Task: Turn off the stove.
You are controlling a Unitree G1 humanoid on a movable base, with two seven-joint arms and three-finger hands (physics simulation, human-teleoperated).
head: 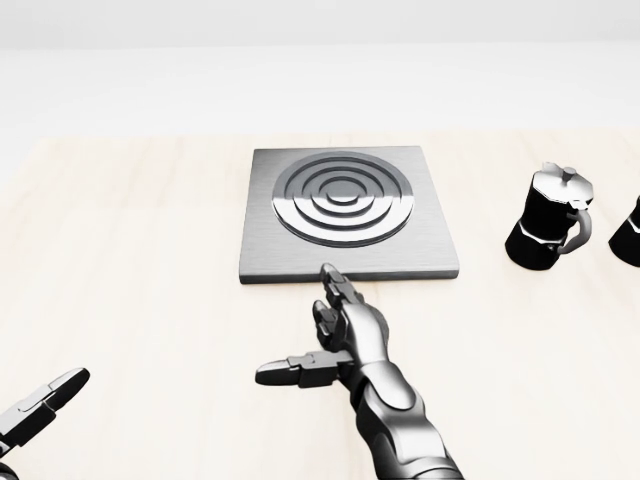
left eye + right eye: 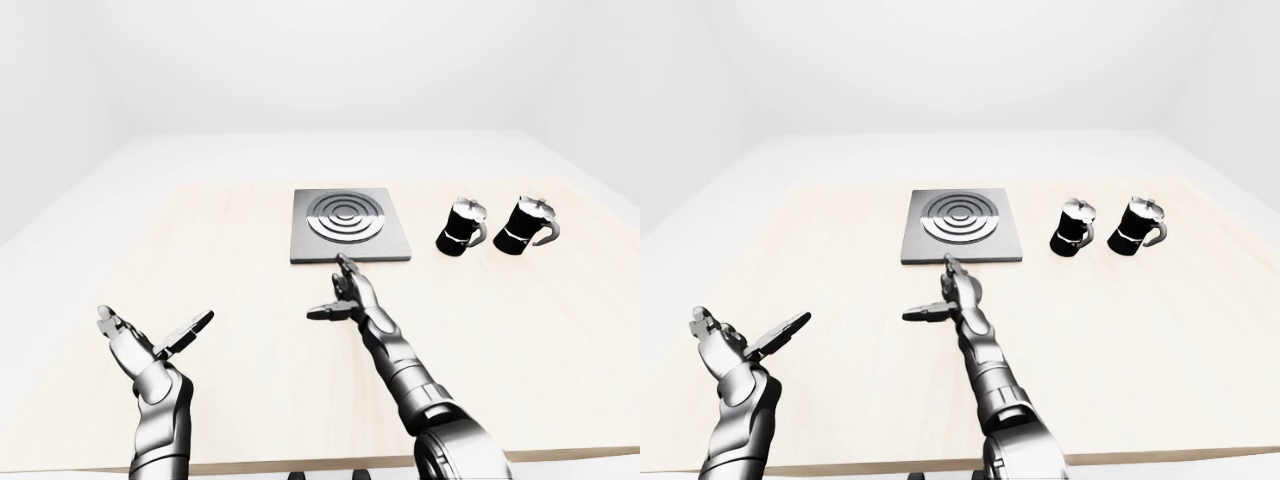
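Observation:
The square steel stove plate [image 1: 345, 255] lies at the table's middle, and its ringed burner [image 1: 345, 197] looks dull dark grey. Just below the plate's lower edge my right hand [image 1: 312, 335] lies flat and open, fingers [image 1: 335, 287] pointing at the plate and thumb stretched out to the left. The black knob that stood at that spot is hidden under the hand. In the left-eye view my left hand [image 2: 155, 335] hovers at lower left, palm down and open, holding nothing.
Two black moka pots [image 2: 462, 226] [image 2: 527, 224] stand to the right of the stove. The pale wooden table [image 2: 220, 250] reaches far to both sides; its near edge runs along the bottom of the eye views.

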